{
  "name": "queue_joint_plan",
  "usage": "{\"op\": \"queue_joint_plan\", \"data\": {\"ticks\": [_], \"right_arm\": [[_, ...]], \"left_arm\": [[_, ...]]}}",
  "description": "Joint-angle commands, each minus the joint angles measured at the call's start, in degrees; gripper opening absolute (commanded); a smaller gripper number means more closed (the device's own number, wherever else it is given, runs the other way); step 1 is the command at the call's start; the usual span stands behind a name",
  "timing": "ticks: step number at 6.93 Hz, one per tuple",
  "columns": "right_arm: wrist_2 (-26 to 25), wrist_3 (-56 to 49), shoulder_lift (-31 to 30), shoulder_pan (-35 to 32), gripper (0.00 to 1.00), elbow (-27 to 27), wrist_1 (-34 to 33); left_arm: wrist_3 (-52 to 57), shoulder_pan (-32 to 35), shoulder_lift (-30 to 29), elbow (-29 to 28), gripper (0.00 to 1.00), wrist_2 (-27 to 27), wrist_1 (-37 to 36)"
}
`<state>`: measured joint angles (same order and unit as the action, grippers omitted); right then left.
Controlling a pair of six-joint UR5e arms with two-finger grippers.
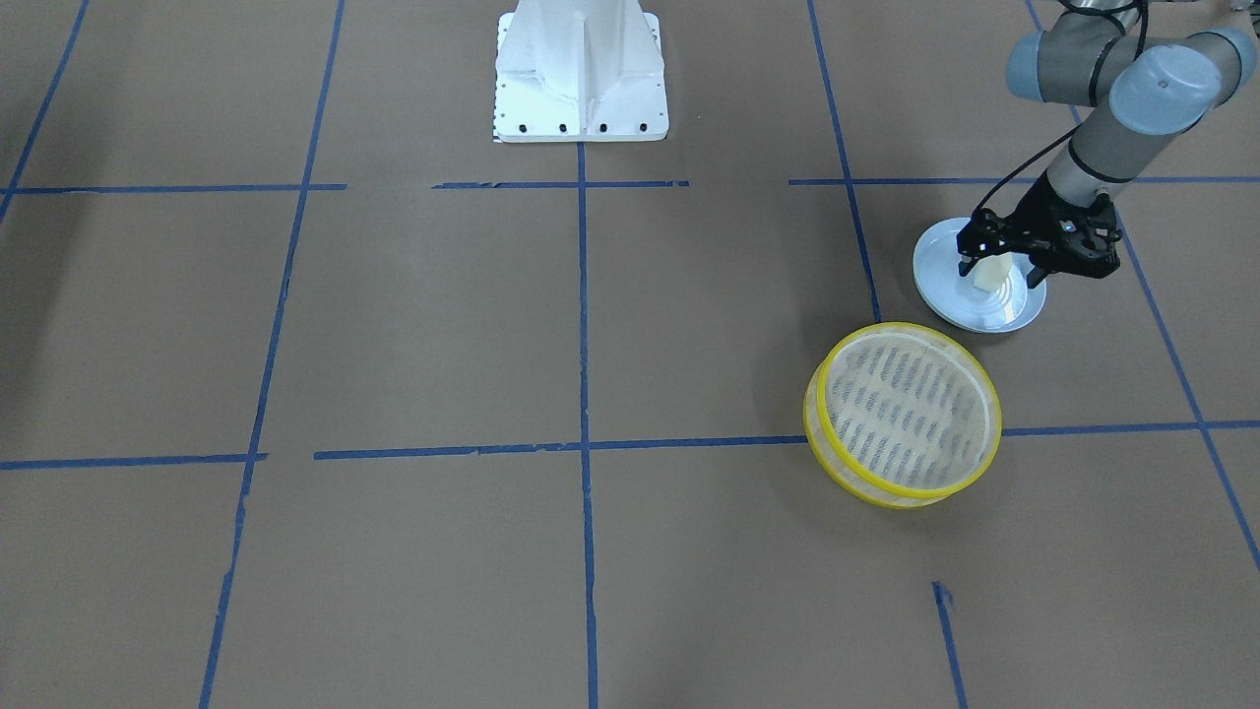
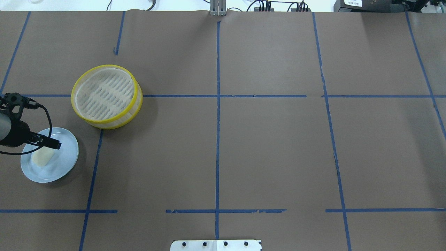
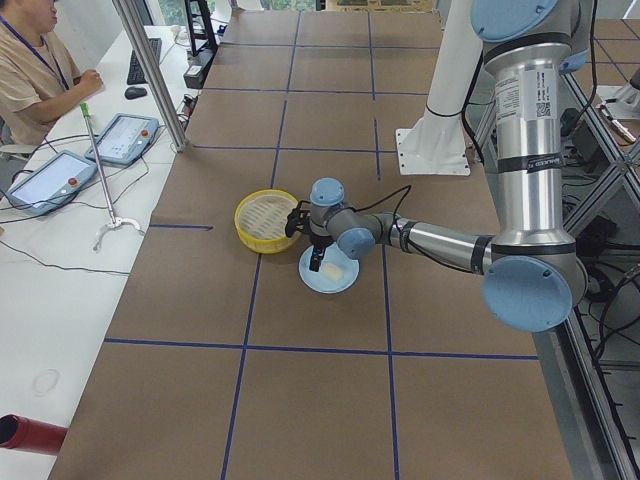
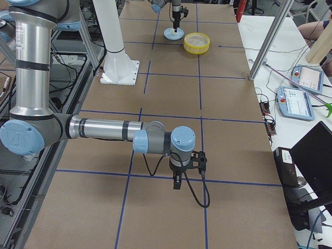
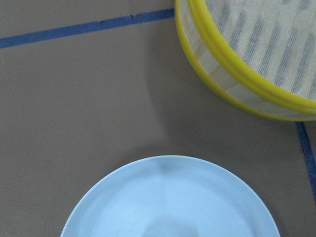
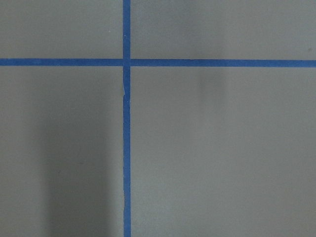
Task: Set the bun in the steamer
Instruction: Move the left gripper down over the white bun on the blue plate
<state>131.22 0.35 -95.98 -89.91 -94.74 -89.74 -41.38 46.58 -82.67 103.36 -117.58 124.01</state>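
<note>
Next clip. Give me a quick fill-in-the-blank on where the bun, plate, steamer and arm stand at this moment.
1. The bun lies on a pale ____ plate.
2. The steamer, with ____ rims, has no bun in it.
3. The gripper whose fingers are above the bun belongs to the robot's ____ arm.
Missing words: blue; yellow; left.

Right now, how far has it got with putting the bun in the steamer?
Done: the left gripper is above the blue plate, jaws open, not yet down around the bun. In hand: the grasp; the bun lies on the plate. Left: lift it and drop it into the steamer, which is empty.
</note>
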Motion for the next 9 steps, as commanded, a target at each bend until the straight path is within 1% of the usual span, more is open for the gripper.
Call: {"op": "queue_joint_plan", "data": {"ticks": [1,8,9], "right_arm": [[0.00,0.00,0.00,0.00,1.00,0.00,0.00],[0.00,0.00,0.00,0.00,1.00,0.00,0.00],[0.00,0.00,-0.09,0.00,1.00,0.00,0.00]], "left_arm": [[3.15,-1.05,0.84,-0.53,0.95,1.12,0.09],[2.10,-2.10,1.19,-2.29,0.76,0.07,0.27],[1.66,-2.45,1.28,-2.46,0.72,0.07,0.09]]}}
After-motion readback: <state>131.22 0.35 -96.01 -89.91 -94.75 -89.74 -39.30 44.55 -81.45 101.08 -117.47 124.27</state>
